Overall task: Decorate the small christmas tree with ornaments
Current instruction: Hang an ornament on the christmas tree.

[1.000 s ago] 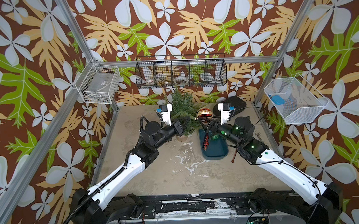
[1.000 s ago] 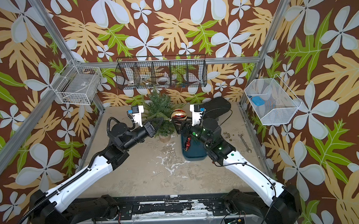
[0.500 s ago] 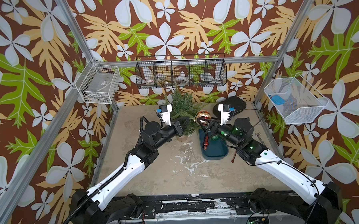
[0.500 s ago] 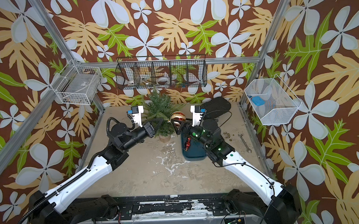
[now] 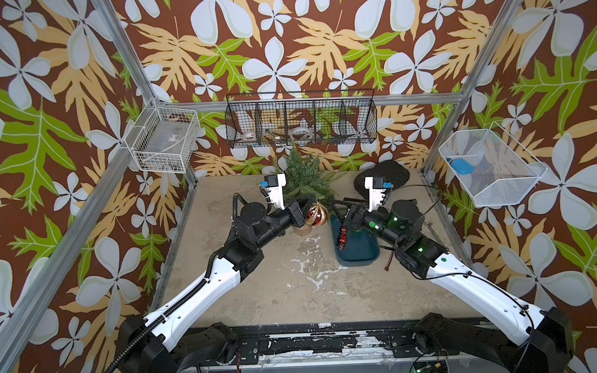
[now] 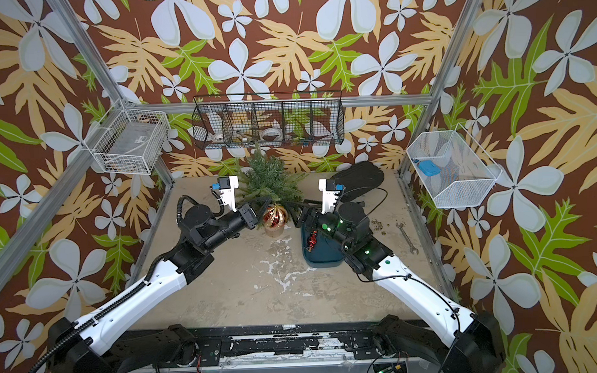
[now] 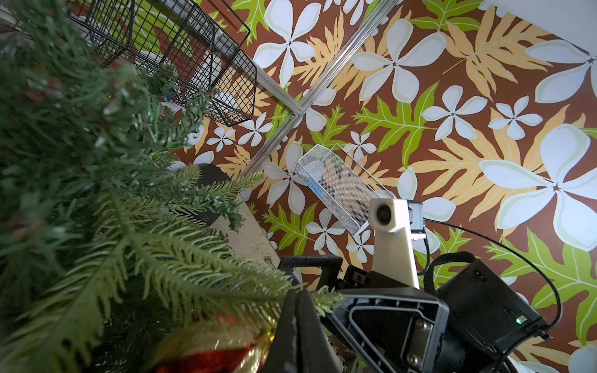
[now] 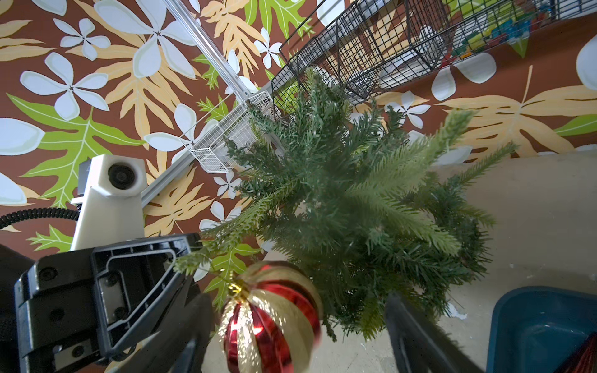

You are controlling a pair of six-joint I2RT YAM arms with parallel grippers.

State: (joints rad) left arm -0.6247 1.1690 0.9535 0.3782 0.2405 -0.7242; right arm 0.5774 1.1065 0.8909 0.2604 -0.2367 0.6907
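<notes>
Left gripper [image 7: 296, 300] pinches shut on a small christmas tree [image 8: 339, 193] branch tip. The red-and-gold ball [image 8: 271, 319] hangs at the tree's six o'clock, between the spread, empty jaws of the right gripper [image 8: 297, 305].

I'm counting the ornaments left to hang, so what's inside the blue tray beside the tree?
A slim dark red drop ornament lies in the blue tray. The right arm covers much of the tray's far side, so anything lying there cannot be seen.

No text, label, brand, number or sign is readable anywhere. Items in the black wire basket [image 5: 368, 122] on the far wall are too small to read.
</notes>
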